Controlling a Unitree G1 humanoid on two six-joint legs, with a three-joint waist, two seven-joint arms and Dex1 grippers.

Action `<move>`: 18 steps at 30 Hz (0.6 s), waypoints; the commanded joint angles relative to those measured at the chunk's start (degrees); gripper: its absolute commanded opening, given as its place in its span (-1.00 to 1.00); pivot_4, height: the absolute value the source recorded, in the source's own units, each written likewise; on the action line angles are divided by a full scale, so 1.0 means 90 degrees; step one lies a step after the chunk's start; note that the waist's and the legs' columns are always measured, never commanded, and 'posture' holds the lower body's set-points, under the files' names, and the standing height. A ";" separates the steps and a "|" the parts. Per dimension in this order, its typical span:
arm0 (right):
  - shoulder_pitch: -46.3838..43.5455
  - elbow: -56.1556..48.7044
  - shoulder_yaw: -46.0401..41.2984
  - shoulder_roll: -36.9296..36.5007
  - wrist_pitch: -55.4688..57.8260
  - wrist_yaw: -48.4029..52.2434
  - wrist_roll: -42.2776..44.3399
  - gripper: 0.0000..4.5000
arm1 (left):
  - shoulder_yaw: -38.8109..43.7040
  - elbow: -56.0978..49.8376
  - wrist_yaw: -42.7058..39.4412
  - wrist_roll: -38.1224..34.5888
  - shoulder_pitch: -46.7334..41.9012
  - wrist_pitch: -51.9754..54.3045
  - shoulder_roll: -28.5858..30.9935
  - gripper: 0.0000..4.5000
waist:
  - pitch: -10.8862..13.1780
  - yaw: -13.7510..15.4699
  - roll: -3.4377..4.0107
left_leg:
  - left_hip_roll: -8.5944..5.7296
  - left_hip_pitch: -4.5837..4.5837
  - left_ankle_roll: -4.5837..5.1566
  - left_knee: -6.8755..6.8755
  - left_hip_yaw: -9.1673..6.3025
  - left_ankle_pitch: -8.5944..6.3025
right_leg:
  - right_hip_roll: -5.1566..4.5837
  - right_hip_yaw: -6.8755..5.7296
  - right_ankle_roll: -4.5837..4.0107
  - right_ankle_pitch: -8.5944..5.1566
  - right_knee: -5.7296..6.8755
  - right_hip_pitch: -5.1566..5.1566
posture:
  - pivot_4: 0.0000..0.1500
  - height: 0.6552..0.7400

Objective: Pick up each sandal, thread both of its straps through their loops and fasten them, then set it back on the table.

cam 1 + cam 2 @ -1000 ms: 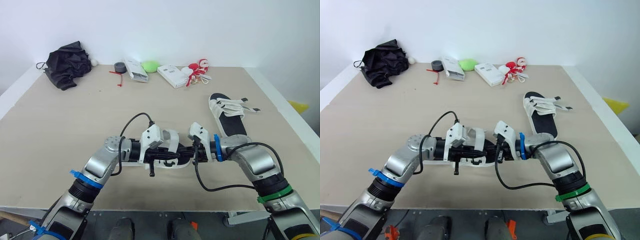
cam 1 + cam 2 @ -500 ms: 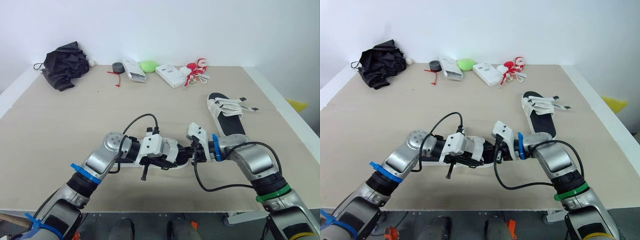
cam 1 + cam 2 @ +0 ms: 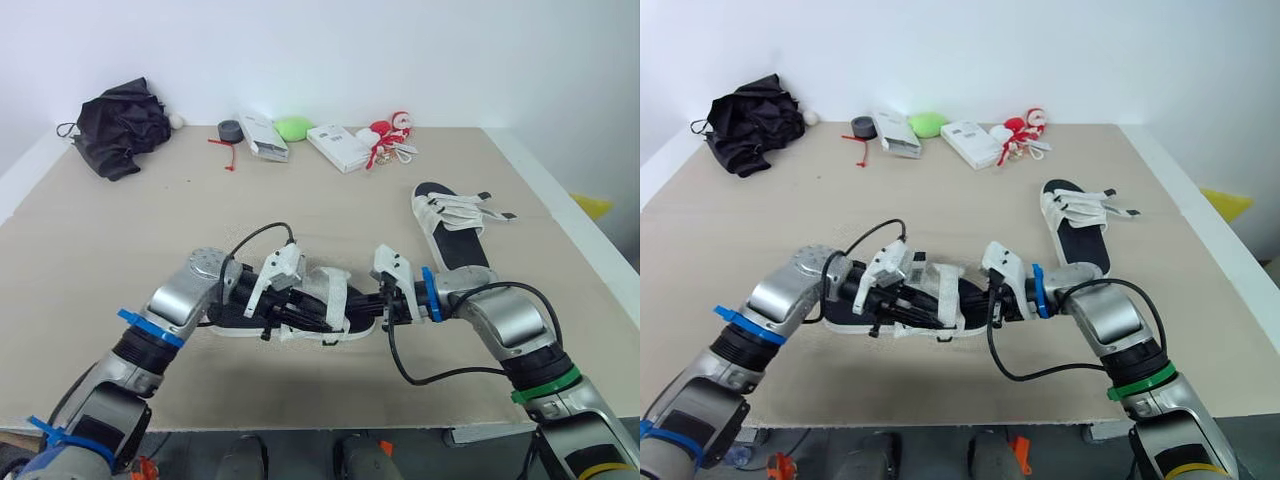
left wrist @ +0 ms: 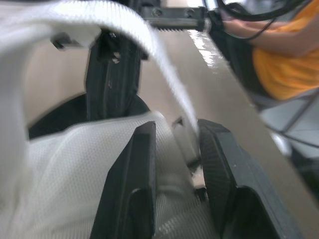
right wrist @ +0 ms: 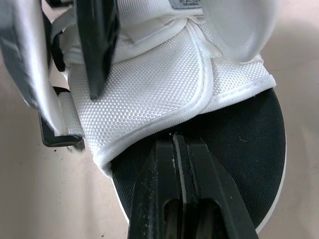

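A black-soled sandal with white mesh straps (image 3: 330, 292) lies near the front middle of the table, between my two grippers. My left gripper (image 4: 175, 137) comes in from the left, its fingers (image 4: 133, 179) part open at a white strap of this sandal. My right gripper (image 5: 175, 143) comes in from the right, shut, with its tips on the black footbed (image 5: 249, 144) at the edge of the mesh upper. Nothing shows between its fingers. The second sandal (image 3: 455, 228) lies flat at the right of the table, its strap ends sticking out to the right.
Along the back edge lie a black cloth bundle (image 3: 120, 125), a tape roll (image 3: 230, 130), two white boxes (image 3: 335, 148), a green object (image 3: 293, 128) and red-and-white items (image 3: 390, 140). A person in orange (image 4: 284, 59) is beyond the table. The table's right edge is close to the second sandal.
The near sandal has stayed lying on the table. My left gripper has turned and drawn leftward, opening. The right gripper stays at the toe.
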 commanded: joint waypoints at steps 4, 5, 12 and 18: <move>0.0194 0.0472 0.0323 -0.0158 0.0211 -0.0156 -0.0393 -1.00 | 0.2093 -0.0391 0.0619 -0.2422 -0.0683 0.2769 0.0032 -0.41 | 0.0064 -0.0006 -0.0020 | 0.0005 -0.0001 0.0000 0.0005 -0.0001 0.0000 | 0.0002 0.0000 -0.0003 -0.0001 0.0000 -0.0001 | 1.00 0.95; 0.0197 0.0475 0.0332 -0.0151 0.0207 -0.0157 -0.0393 -1.00 | 0.2205 -0.0733 0.0639 -0.2710 -0.0526 0.3027 0.0135 -0.41 | 0.0067 -0.0012 -0.0020 | 0.0007 -0.0001 0.0000 0.0006 0.0000 0.0000 | 0.0002 0.0000 -0.0002 -0.0001 0.0000 -0.0001 | 1.00 0.95; 0.0186 0.0492 0.0356 -0.0096 0.0201 -0.0149 -0.0382 -1.00 | 0.1994 -0.3209 0.1142 -0.3241 0.1727 0.3315 0.0626 -0.41 | 0.0071 -0.0050 -0.0006 | 0.0005 0.0013 -0.0011 -0.0001 0.0008 -0.0007 | 0.0000 0.0011 0.0026 0.0014 0.0002 0.0010 | 1.00 0.95; 0.0242 0.0467 0.0358 -0.0062 0.0211 -0.0161 -0.0372 -1.00 | 0.1680 -0.3628 0.2570 -0.2031 0.3188 0.1992 0.0015 -0.41 | 0.0090 -0.0005 -0.0025 | 0.0012 0.0025 -0.0014 0.0013 0.0004 -0.0006 | 0.0005 0.0014 -0.0018 -0.0010 0.0018 0.0012 | 1.00 0.95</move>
